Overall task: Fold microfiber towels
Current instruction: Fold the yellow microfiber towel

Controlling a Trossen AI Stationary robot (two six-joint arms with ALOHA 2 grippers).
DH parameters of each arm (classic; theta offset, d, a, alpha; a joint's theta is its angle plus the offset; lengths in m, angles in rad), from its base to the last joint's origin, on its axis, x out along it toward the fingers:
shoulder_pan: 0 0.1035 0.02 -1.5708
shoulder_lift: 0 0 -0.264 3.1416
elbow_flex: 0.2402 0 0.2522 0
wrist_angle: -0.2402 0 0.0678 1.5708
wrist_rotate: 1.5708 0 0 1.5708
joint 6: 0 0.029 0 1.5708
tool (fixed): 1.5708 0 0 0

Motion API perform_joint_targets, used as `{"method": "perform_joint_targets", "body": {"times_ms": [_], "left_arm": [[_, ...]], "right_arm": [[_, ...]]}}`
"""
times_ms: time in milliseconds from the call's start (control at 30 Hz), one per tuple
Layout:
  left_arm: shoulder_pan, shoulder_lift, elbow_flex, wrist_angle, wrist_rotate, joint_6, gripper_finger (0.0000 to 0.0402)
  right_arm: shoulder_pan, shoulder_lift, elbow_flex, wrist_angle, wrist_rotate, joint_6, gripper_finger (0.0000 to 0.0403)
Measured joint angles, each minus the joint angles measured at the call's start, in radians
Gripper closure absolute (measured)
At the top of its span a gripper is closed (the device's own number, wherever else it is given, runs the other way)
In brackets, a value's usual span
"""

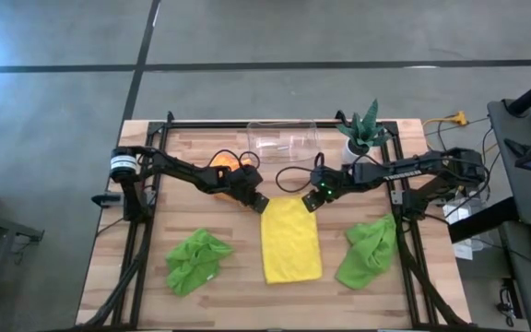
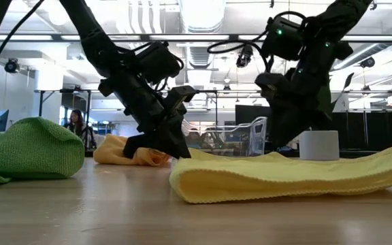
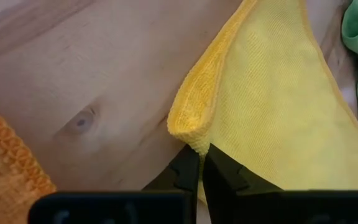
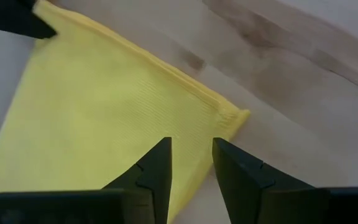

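Yellow towel [image 1: 291, 242], soft and limp, is best held by its far corners: left tool [image 3: 200, 163] pinches one, right tool [image 4: 191, 155] stands narrowly parted over the other.

yellow towel [image 1: 291, 242]: plain bright yellow, fine ribbed weave, around the middle of the table
orange towel [image 1: 225, 161]: plain orange, coarser knit texture, toward the far edge, left of middle
left green towel [image 1: 195, 261]: plain lime green, near the near-left corner
right green towel [image 1: 369, 251]: plain lime green, near the near-right corner
table [image 1: 219, 221]: light wood planks, brown grain and knots
left gripper [image 1: 260, 202]: black
right gripper [image 1: 311, 199]: black, small green light above it
plant [image 1: 365, 124]: dark green spiky leaves
pot [image 2: 318, 145]: white
frame [image 1: 141, 240]: black
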Motion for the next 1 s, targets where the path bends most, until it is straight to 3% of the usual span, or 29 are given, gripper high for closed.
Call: {"method": "perform_joint_targets", "body": {"times_ms": [367, 1000], "left_arm": [[0.000, -0.002, 0.000, 0.000, 0.006, 0.000, 0.0401], [0.000, -0.003, 0.000, 0.000, 0.013, 0.000, 0.0402]], "right_arm": [[-0.007, 0.036, -0.020, 0.008, 0.060, -0.010, 0.0290], [-0.006, 0.165, -0.001, 0.093, 0.047, 0.022, 0.0291]]}}
